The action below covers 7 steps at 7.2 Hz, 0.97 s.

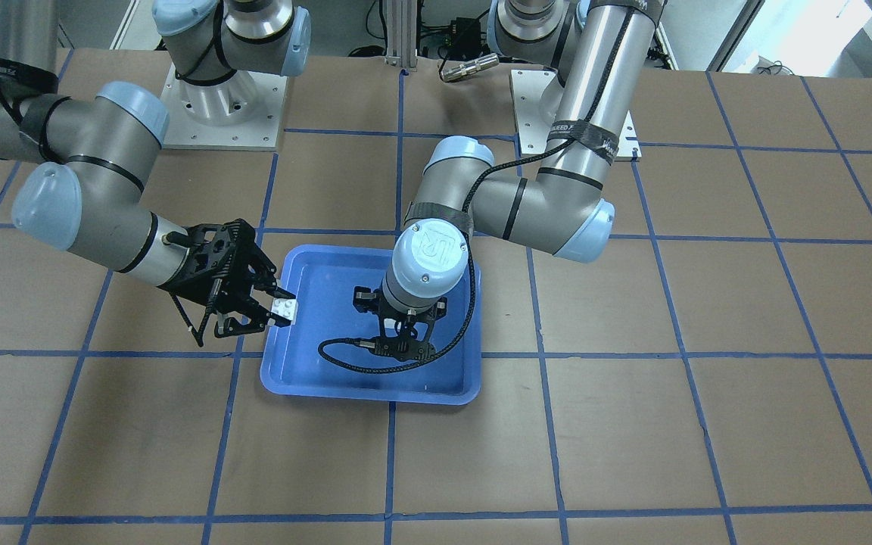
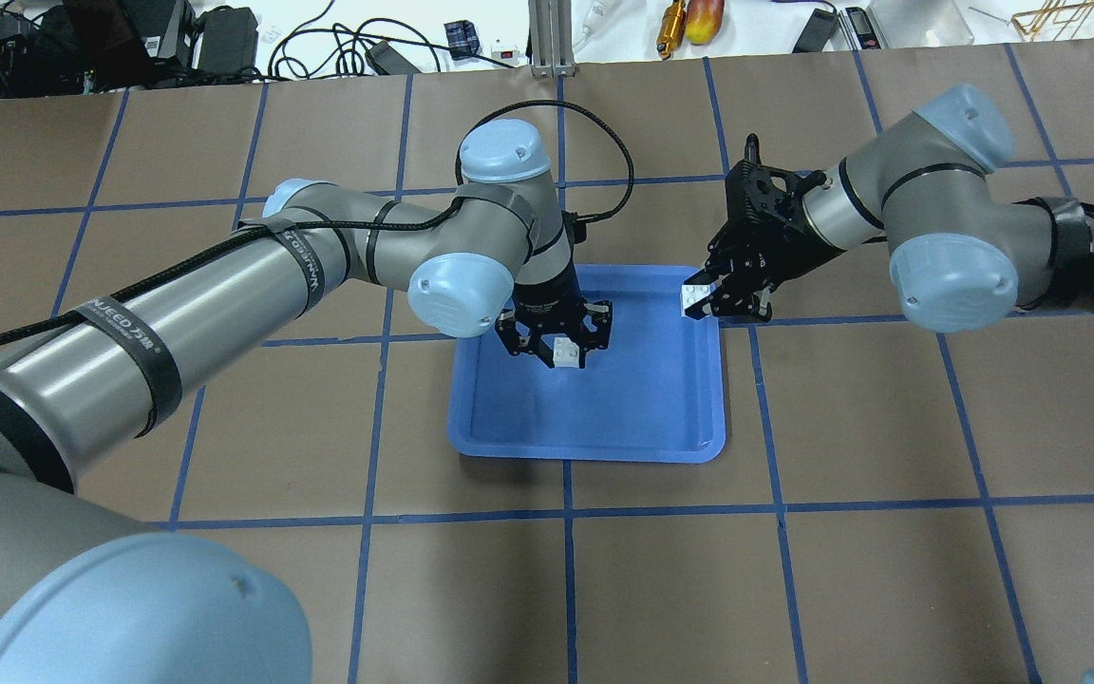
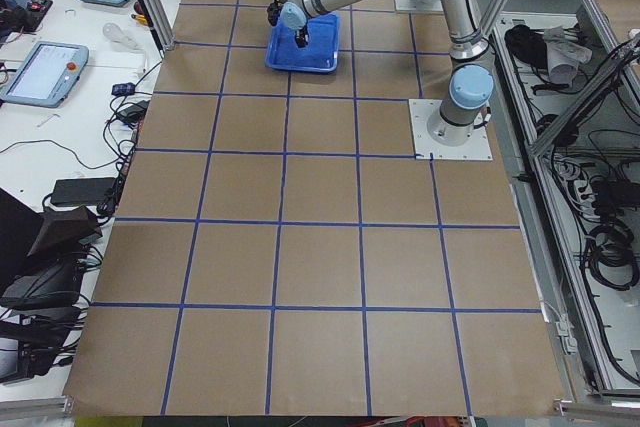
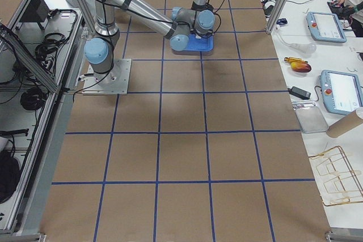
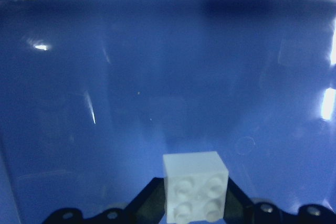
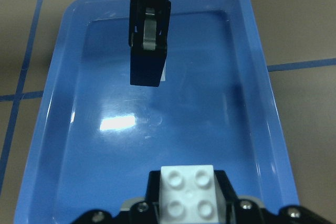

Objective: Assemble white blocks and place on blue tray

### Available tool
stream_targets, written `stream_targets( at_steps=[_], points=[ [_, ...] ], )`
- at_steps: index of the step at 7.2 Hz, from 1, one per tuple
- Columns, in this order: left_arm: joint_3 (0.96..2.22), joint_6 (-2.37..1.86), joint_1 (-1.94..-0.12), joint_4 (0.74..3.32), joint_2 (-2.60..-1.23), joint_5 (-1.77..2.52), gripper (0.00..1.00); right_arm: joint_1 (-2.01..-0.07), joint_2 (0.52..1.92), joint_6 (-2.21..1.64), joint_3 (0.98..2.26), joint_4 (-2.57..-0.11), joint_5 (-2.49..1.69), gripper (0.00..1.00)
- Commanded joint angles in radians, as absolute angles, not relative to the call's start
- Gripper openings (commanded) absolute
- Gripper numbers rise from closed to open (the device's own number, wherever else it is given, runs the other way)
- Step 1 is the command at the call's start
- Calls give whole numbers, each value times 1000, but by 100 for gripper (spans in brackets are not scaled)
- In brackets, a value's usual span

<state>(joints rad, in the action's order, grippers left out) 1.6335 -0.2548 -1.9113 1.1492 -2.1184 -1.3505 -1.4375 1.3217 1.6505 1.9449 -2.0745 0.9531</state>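
There's one white block (image 2: 566, 352), clamped tight in the left gripper (image 2: 556, 350) over the middle of the blue tray (image 2: 623, 408). The other white block (image 2: 696, 298) is pinched in the right gripper (image 2: 713, 302) at the tray's rim, with the two blocks well apart.

Blue tray (image 2: 623, 404) on brown grid-taped table (image 2: 889, 418)

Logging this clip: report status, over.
Left gripper shut on white block over blue tray. Right gripper shut on second white block at rim. Blocks apart, nothing between.
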Motion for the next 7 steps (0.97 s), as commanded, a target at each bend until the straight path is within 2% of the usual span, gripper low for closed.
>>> stream_targets(
  at_steps=[1, 2, 3, 4, 6, 7],
  points=[
    [1635, -255, -1911, 1146, -2135, -1351, 19, -1477, 1316, 1634, 1953, -2114, 965, 3],
    [1635, -256, -1911, 1140, -2135, -1350, 32, -1511, 1313, 1597, 1953, -2141, 983, 3],
    [1635, -256, -1911, 1140, -2137, -1350, 56, -1526, 1312, 1576, 1953, -2155, 995, 3],
    [1635, -256, -1911, 1141, -2138, -1350, 71, -1534, 1298, 1574, 1953, -2169, 996, 3],
    [1638, -258, -1911, 1141, -2140, -1350, 85, -1535, 1264, 1574, 1970, -2239, 994, 3],
    [1637, -259, -1911, 1141, -2126, -1350, 100, -1552, 1235, 1569, 1979, -2291, 996, 3]
  ],
)
